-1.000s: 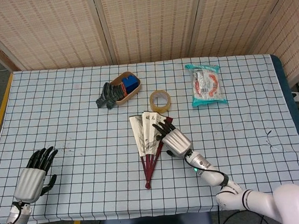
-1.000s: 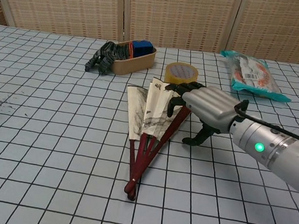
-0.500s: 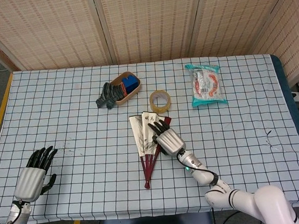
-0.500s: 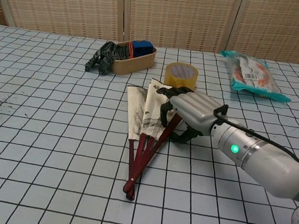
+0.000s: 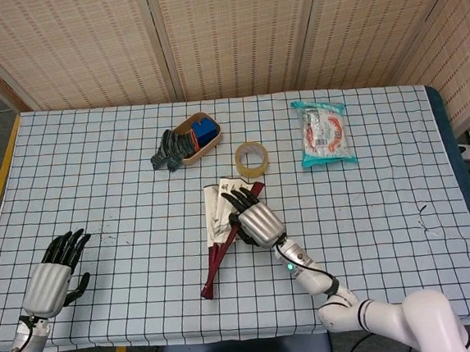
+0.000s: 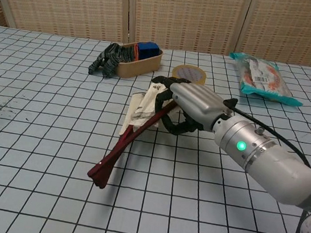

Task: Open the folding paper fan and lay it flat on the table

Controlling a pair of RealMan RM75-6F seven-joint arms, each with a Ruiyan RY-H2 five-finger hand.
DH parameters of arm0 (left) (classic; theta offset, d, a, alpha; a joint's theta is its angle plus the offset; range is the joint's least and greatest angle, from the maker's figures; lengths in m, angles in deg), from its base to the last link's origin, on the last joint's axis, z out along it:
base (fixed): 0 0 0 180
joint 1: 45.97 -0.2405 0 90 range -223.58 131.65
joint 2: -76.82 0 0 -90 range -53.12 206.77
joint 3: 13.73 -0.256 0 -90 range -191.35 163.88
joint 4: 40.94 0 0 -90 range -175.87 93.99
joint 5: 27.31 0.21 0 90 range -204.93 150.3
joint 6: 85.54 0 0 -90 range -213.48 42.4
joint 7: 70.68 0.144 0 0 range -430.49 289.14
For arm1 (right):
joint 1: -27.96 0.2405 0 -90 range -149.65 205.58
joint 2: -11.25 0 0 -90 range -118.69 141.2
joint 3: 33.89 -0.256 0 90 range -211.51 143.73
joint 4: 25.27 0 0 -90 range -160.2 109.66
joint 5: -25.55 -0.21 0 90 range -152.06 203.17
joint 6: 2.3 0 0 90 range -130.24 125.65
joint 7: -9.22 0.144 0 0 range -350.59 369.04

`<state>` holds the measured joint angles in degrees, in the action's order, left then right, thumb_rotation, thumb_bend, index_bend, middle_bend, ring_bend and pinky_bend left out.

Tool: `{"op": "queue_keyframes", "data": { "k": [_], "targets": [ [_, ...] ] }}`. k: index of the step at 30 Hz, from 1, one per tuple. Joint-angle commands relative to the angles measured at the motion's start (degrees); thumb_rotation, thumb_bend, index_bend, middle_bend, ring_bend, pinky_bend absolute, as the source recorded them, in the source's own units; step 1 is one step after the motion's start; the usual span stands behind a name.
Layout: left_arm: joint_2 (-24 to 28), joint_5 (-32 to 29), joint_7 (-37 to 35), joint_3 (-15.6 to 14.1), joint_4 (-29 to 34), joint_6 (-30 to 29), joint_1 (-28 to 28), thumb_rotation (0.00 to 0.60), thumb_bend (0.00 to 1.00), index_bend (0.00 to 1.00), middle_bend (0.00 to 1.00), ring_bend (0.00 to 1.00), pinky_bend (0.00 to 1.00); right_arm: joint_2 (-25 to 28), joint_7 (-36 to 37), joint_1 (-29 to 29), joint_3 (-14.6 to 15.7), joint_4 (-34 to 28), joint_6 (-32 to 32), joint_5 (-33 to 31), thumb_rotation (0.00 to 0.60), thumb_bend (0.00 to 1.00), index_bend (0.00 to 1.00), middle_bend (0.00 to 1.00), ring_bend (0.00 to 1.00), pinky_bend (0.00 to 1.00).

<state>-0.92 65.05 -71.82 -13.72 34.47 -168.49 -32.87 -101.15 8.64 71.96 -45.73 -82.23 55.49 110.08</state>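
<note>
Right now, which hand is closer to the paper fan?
The right hand is closer: it rests on the paper fan. The left hand lies far away at the table's near left corner.

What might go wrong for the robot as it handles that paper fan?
The right hand holds the paper fan only near its paper end, with the ribs bunched nearly closed and the pivot end hanging free, so it could slip or swing out. The fingers press on thin paper, which might crease or tear. The tape roll sits just behind the fan, so spreading it there could knock the roll.
</note>
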Motion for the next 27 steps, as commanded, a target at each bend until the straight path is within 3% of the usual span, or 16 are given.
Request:
{"op": "queue_keyframes", "data": {
  "k": [1,3,5,11,13,19,27],
  "targets": [
    [-1.1,-0.7,-2.6,0.3,-2.1,1.1,0.5,0.600,0.47,0.42,0.00,0.00,0.14,5.2,3.3,-0.2,-4.6,-13.2,-5.2,-8.1,0.600,0.69,0.65,0.04,0.00,0.00],
    [-1.8,-1.3,-4.7,0.4,-3.2,2.1,0.8,0.600,0.47,0.50,0.00,0.00,0.14,6.3,2.8,0.2,-6.1,-16.1,-6.4,-10.4,0.600,0.69,0.65,0.04,0.00,0.00],
    [-1.9,-0.8,-8.1,-0.1,-3.9,3.1,1.4,0.600,0.47,0.48,0.00,0.00,0.13,6.9,2.3,0.8,-7.6,-18.8,-7.0,-12.6,0.600,0.69,0.66,0.04,0.00,0.00],
    [-1.0,3.1,-23.1,-4.2,-3.2,7.8,4.1,0.600,0.47,0.08,0.00,0.00,0.10,8.2,0.1,2.3,-10.4,-24.6,-6.6,-15.9,0.600,0.69,0.66,0.04,0.00,0.00],
    [-2.5,3.6,-28.3,-4.0,-3.9,7.3,4.7,0.600,0.46,0.03,0.00,0.00,0.09,8.4,-0.7,2.8,-11.2,-26.4,-6.2,-17.1,0.600,0.68,0.66,0.04,0.00,0.00],
    [-12.4,2.6,-40.2,-0.5,-8.3,1.6,4.7,0.600,0.45,0.05,0.00,0.00,0.09,8.0,-2.9,4.5,-13.1,-29.9,-5.3,-21.1,0.600,0.68,0.66,0.04,0.00,0.00],
    [-17.2,0.8,-41.8,1.6,-4.4,1.6,5.9,0.600,0.45,0.07,0.00,0.00,0.09,6.3,-5.5,7.6,-15.3,-31.1,-4.6,-26.6,0.600,0.69,0.66,0.04,0.00,0.00]
  ]
}}
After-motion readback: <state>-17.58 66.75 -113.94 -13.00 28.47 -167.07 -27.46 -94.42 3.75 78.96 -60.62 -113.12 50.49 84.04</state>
